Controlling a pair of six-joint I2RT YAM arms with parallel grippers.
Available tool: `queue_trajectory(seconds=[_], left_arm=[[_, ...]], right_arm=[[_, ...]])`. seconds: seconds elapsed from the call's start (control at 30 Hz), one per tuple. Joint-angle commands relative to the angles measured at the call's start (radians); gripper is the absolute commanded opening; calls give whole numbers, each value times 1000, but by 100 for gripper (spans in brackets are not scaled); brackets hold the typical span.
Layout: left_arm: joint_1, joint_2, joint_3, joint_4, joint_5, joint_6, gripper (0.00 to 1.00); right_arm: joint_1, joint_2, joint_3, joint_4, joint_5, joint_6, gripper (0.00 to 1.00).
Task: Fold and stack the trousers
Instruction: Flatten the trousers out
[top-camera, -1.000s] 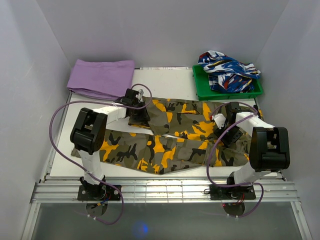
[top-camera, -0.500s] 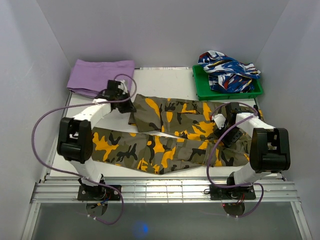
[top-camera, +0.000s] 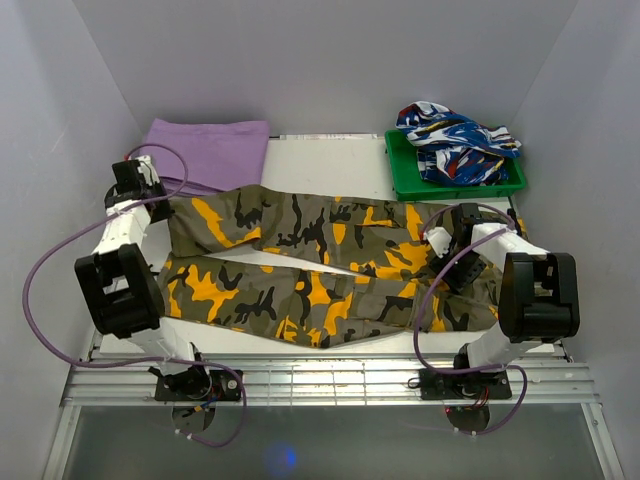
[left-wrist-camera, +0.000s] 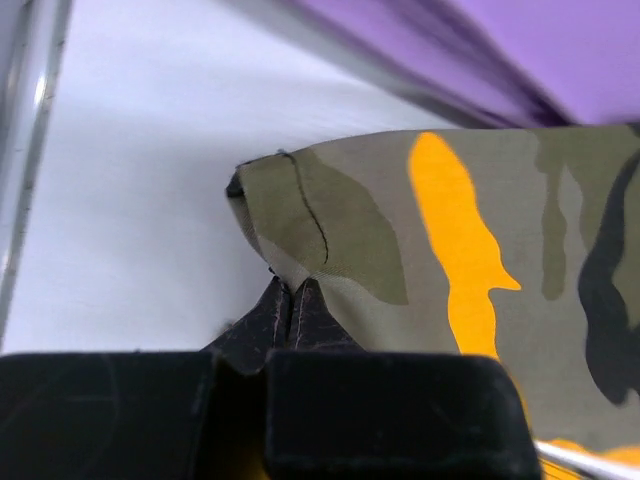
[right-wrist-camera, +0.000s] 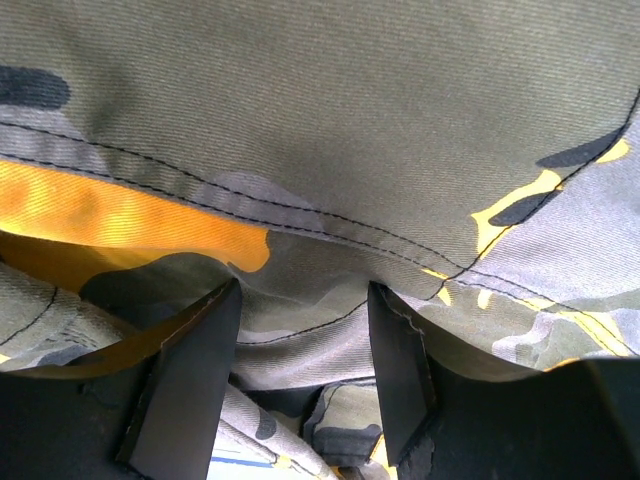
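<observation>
The long camouflage fabric trousers (top-camera: 330, 270) lie spread on the white table (top-camera: 330, 160), their 2 legs pointing left. The left gripper (left-wrist-camera: 290, 300) is closed and pinches the far leg's hem, near the plain purple cloth (top-camera: 210, 150). The right gripper (right-wrist-camera: 303, 300) has its jaws apart, with waist cloth between them.

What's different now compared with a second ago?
The left tool closed on the far leg's hem of the olive, orange and black camouflage fabric trousers and dragged it leftward, stretching that leg out next to the folded plain purple cloth. The right tool, the near trouser leg and the purple cloth stayed put.
</observation>
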Motion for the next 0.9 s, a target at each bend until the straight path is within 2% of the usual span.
queue_trajectory(seconds=[0.0, 0.3, 0.5, 0.53, 0.6, 0.63, 0.67, 0.7, 0.73, 0.77, 0.8, 0.87], left_arm=[[38, 49, 5, 78, -71, 106, 0], [72, 253, 148, 208, -213, 241, 0], [103, 314, 192, 224, -295, 287, 0], [109, 319, 201, 212, -261, 290, 12], [121, 308, 220, 190, -214, 287, 29], [126, 294, 223, 176, -126, 287, 50], [127, 277, 225, 164, -79, 296, 60], [128, 221, 209, 149, -21, 307, 68], [126, 187, 196, 143, 97, 325, 74], [121, 149, 180, 135, 151, 357, 88], [118, 63, 147, 115, 214, 376, 97], [74, -23, 110, 84, 364, 467, 98]], right_arm=[[-13, 42, 29, 100, 35, -44, 59], [-13, 27, 72, 62, 56, -72, 61], [-87, -16, 121, 9, 39, -104, 67], [-93, -22, 134, -7, 20, -104, 68], [-99, -42, 182, -51, -20, -107, 73], [-101, -50, 201, -106, -55, -109, 75], [-102, -59, 221, -137, -72, -113, 79], [-110, -80, 239, -166, -88, -118, 95], [-117, -93, 267, -220, -129, -124, 99], [-125, -108, 275, -243, -146, -145, 90], [-145, -132, 279, -268, -160, -159, 90], [-172, -151, 278, -340, -191, -192, 90]])
